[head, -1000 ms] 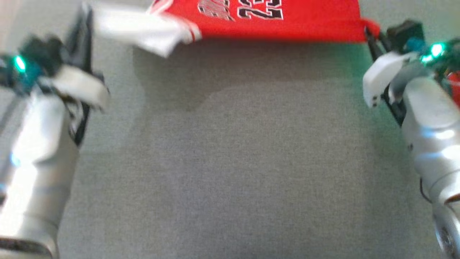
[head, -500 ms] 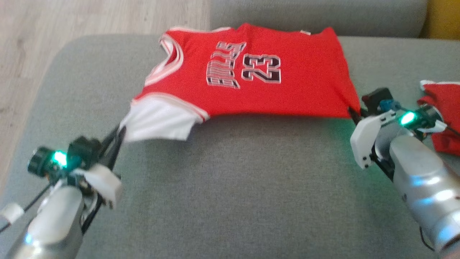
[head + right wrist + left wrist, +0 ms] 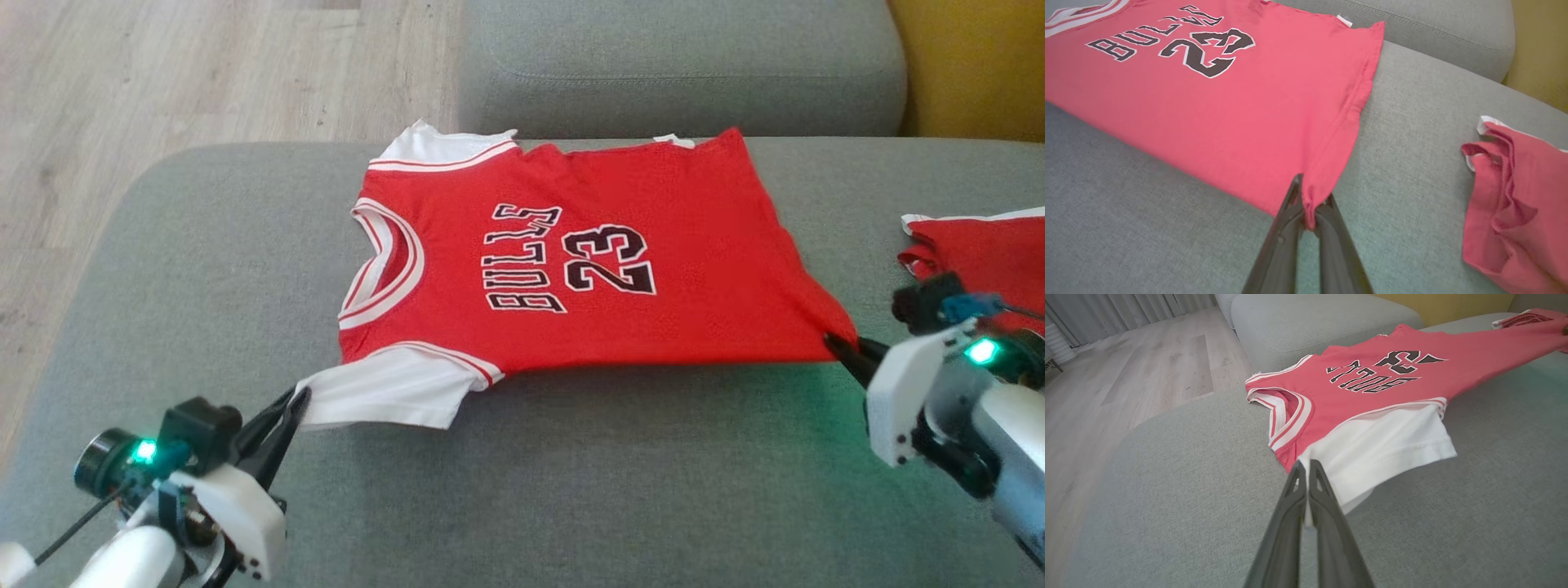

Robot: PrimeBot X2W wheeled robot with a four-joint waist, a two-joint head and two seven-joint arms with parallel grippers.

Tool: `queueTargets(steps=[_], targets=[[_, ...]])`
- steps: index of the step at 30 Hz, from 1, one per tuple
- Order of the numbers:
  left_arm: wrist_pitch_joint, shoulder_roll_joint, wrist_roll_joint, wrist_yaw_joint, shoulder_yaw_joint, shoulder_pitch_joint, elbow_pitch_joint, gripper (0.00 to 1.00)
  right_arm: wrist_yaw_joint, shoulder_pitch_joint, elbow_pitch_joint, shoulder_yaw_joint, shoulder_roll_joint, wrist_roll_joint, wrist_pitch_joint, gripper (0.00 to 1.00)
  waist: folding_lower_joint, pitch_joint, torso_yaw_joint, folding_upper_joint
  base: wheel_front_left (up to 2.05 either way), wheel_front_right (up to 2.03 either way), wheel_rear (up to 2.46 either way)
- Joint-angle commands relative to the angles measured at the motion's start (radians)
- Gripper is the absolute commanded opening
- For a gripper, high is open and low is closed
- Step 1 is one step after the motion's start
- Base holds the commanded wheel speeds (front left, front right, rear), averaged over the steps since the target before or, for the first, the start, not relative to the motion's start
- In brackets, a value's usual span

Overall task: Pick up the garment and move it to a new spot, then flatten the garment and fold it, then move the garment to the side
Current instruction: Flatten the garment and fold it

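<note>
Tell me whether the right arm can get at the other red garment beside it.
Probably yes for reach: the red garment lies close beside the right gripper on bare sofa, nothing between. But that gripper is shut on the jersey at its hem, so it must let go first.

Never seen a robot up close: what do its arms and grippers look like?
Silvery forearms end in white shells. The left gripper and right gripper each have two long dark fingers tapering to points. A black block and a green light sit at each wrist; a thin black cable trails from the left one.
</note>
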Motion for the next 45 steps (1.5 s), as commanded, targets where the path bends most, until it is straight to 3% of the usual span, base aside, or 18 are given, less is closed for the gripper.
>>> queueTargets(steps=[1,7,18,28,45], targets=[[0.005,0.055,-0.013,0.013,0.064,-0.046,-0.046,0.0,-0.001,0.004,-0.04,-0.007,-0.047,0.014,-0.002,0.0,0.0001,0.004,0.001,-0.0001,0.0,0.0,0.0],[0.031,0.079,-0.02,0.036,0.08,-0.043,-0.11,0.0,-0.001,0.023,-0.132,-0.056,-0.089,0.025,0.014,0.0,0.0001,0.037,0.0,-0.0001,0.0,0.0,0.0],[0.032,0.044,-0.011,0.015,0.082,-0.207,-0.028,0.0,-0.001,-0.042,-0.168,-0.169,-0.023,-0.065,0.062,0.0,0.0001,0.132,-0.004,-0.0001,0.0,0.0,0.0],[0.043,0.013,0.009,-0.025,0.055,-0.401,0.109,0.0,-0.001,-0.119,-0.137,-0.249,0.054,-0.086,0.099,0.0,0.0001,0.199,-0.009,-0.0001,0.0,0.0,0.0],[0.028,-0.023,0.055,-0.056,-0.05,-0.621,0.355,0.0,-0.001,-0.252,0.02,-0.235,0.158,-0.164,0.092,0.0,0.0001,0.283,-0.027,-0.0001,0.0,0.0,0.0]])
